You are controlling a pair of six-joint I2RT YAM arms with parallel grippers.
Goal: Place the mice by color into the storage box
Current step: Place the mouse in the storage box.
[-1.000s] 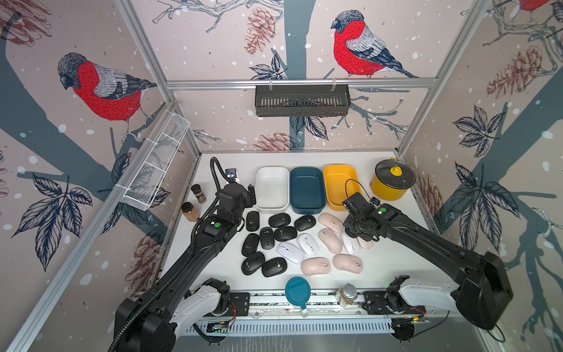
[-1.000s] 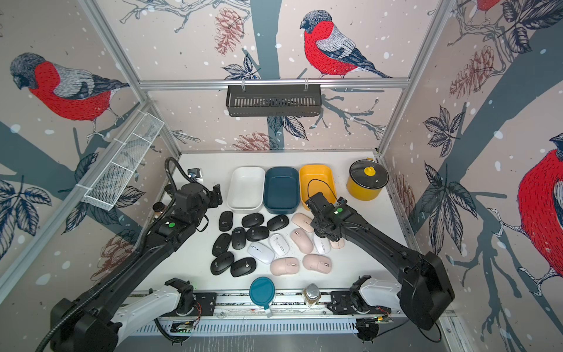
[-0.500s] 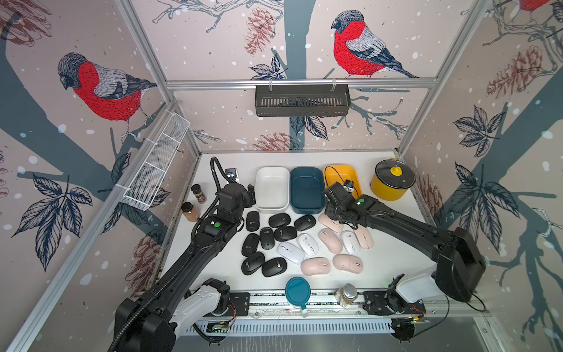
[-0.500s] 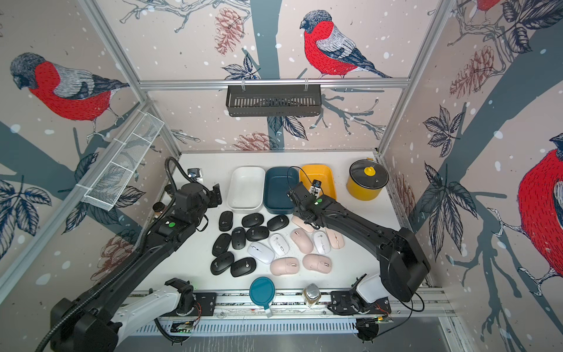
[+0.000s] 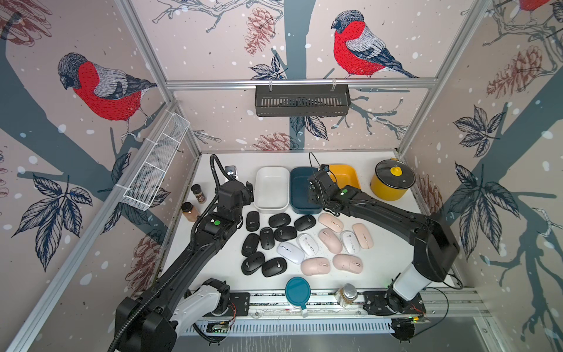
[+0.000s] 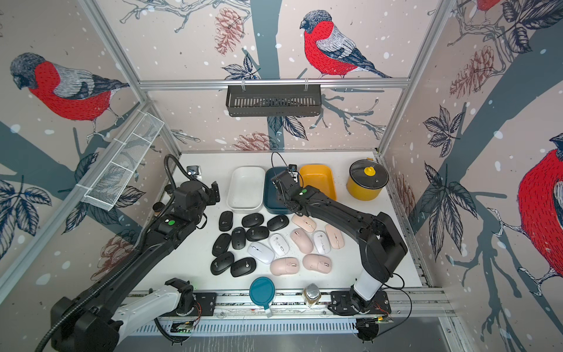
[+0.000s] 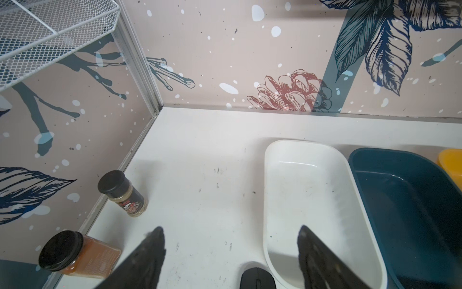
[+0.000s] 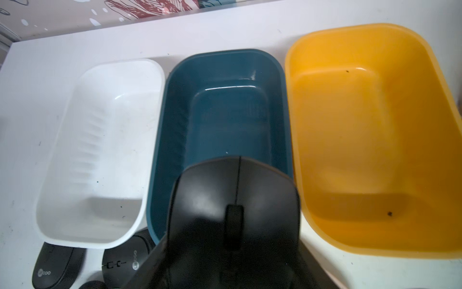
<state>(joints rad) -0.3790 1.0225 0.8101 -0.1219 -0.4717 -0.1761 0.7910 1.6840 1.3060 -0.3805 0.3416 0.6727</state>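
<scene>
Currently grips a matte black oval plastic mouse (image 8: 232, 200) in the right hand (image 5: 314, 190), clenched on its two long sides, scroll wheel facing the wrist camera. Holds it in the air over the near end of the dark teal rectangular plastic tub (image 8: 172, 140), directly below that hand, with a white rectangular plastic tub (image 8: 100, 150) to one side and a yellow rectangular plastic tub (image 8: 375, 125) to the other. Holds the left hand (image 7: 231, 228) released, black fingers (image 7: 150, 257) spread wide above the white tabletop (image 7: 200, 162), just beside the white tub's long side; two black-capped spice jars (image 7: 125, 195) off to its outer side by the wall. Shows eight other black mice (image 5: 266, 237), three white mice (image 5: 291, 252) and five pale pink mice (image 5: 330, 240) lying on the tabletop behind both hands: black nearest the left hand, pink nearest the right, white between.
</scene>
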